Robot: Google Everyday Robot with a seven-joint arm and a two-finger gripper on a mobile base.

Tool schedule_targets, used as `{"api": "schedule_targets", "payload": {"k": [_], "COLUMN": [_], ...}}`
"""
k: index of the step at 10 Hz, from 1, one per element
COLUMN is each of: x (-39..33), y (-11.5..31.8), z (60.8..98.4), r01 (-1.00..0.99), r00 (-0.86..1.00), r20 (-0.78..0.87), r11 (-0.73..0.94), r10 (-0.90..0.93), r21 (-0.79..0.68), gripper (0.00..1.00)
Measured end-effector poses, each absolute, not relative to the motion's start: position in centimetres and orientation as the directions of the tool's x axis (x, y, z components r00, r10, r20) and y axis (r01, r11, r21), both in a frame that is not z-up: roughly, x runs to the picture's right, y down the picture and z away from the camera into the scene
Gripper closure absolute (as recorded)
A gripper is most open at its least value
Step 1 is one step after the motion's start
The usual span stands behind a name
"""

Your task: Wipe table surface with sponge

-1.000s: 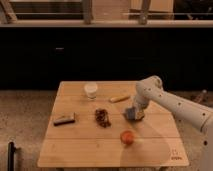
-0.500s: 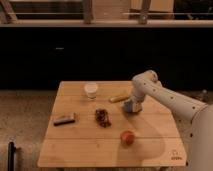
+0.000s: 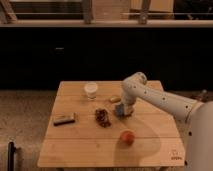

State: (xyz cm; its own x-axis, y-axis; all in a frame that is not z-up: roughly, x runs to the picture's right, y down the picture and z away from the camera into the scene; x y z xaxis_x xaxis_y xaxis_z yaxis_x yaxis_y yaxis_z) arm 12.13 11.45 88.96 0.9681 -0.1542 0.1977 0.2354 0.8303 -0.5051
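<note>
A pale wooden table surface (image 3: 90, 145) seen from the front at a slight height, with a white robot arm reaching in from the right. The gripper (image 3: 125, 108) is down at the tabletop near the centre, just right of a dark brown lumpy item (image 3: 102, 117), and the small blue-grey sponge (image 3: 120, 109) sits under and against it, pressed to the wood. Whether the gripper truly clasps the sponge or only bears down on it cannot be made out. Over the last second the arm has swept leftward and toward the far edge: it began a little right of the brown item, already beyond the orange fruit (image 3: 127, 137), and now stands slightly farther left, nearer a small yellowish piece (image 3: 115, 99) and the white cup (image 3: 90, 90). The sponge has travelled with it, which suggests a wiping stroke is under way across the middle of the table (the left half appears not yet covered). Compared with the earlier view, the elbow is folded more upright and the forearm reaches farther in across the right side. The other things have stayed put: the flat dark block (image 3: 65, 119) at the left, the brown item, the fruit, the cup, and the small logo mark (image 3: 174, 155) at the near right corner
</note>
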Motion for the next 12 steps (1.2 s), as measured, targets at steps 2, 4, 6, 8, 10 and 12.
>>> {"api": "schedule_targets", "payload": {"k": [2, 4, 6, 8, 10, 12], "x": [11.5, 12.2, 13.9, 16.0, 17.3, 18.3], "y": [13.1, 14.7, 16.0, 16.6, 16.7, 16.0], "z": [87.6, 86.6, 86.6, 87.0, 87.2, 87.8], "r01": [0.283, 0.291, 0.269, 0.229, 0.181, 0.146], "r00": [0.954, 0.952, 0.959, 0.971, 0.982, 0.988], "r20": [0.233, 0.243, 0.225, 0.193, 0.155, 0.121], "r11": [0.815, 0.801, 0.788, 0.786, 0.788, 0.800], "r10": [-0.188, -0.187, -0.169, -0.141, -0.110, -0.093], "r21": [-0.506, -0.524, -0.554, -0.575, -0.588, -0.582], "gripper": [1.00, 1.00, 1.00, 1.00, 1.00, 1.00]}}
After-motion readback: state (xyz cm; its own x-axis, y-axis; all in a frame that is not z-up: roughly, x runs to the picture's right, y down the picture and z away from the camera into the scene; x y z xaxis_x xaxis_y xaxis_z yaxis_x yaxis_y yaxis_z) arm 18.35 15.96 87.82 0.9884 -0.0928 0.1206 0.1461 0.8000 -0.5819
